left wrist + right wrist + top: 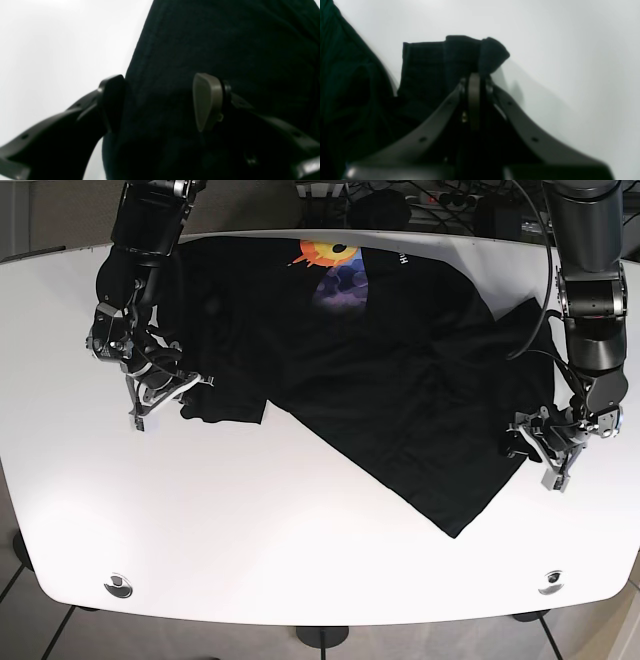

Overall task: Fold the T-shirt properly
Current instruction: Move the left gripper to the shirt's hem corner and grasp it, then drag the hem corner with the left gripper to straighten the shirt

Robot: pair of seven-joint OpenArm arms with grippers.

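Observation:
A black T-shirt (380,350) with an orange and purple print (335,270) lies spread and skewed on the white table (250,520). My right gripper (197,385), at the left of the base view, is shut on a folded piece of the shirt's left sleeve edge; the right wrist view shows its closed fingers (473,82) pinching the dark cloth (460,55) just above the table. My left gripper (513,443) is at the shirt's right edge. In the left wrist view it (160,102) is open, its pads (207,100) apart over the black cloth (225,45).
The table's front edge carries two round metal fittings (118,585) (550,583). Cables and dark equipment (430,195) sit behind the table's far edge. Bare white tabletop (300,560) stretches in front of the shirt.

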